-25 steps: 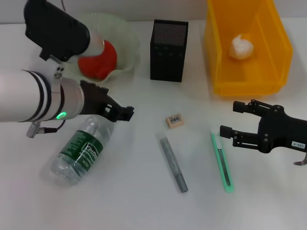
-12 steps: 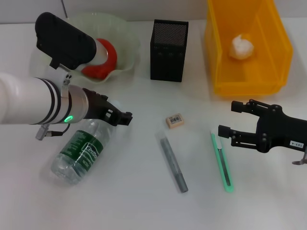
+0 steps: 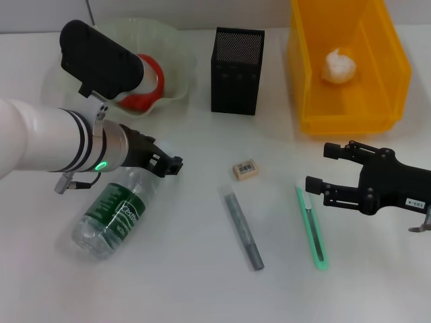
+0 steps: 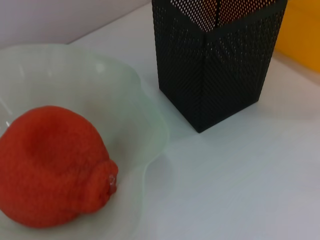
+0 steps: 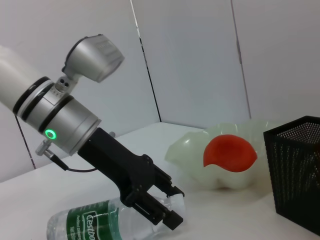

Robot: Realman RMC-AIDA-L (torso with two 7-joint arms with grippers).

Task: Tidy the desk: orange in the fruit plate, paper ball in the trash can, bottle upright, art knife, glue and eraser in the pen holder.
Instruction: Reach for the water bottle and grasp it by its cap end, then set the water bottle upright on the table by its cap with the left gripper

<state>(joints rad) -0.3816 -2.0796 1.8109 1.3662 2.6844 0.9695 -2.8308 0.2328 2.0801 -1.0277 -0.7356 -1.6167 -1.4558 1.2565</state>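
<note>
- The bottle (image 3: 114,215) lies on its side toward the desk's (image 3: 202,289) left front, cap end pointing up toward the rear right.
- The left gripper (image 3: 168,163), fingers apart, hovers at that cap end, nearer by far.
- The right gripper (image 3: 324,171), fingers spread, waits beside the art knife (image 3: 312,227).

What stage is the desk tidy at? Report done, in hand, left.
Done: the orange lies in the fruit plate, the paper ball in the trash can. In hand: the left pincer is at the cap end of the lying bottle. Left: the eraser, glue and art knife lie on the desk, outside the pen holder. The right pincer hovers open by the knife.
</note>
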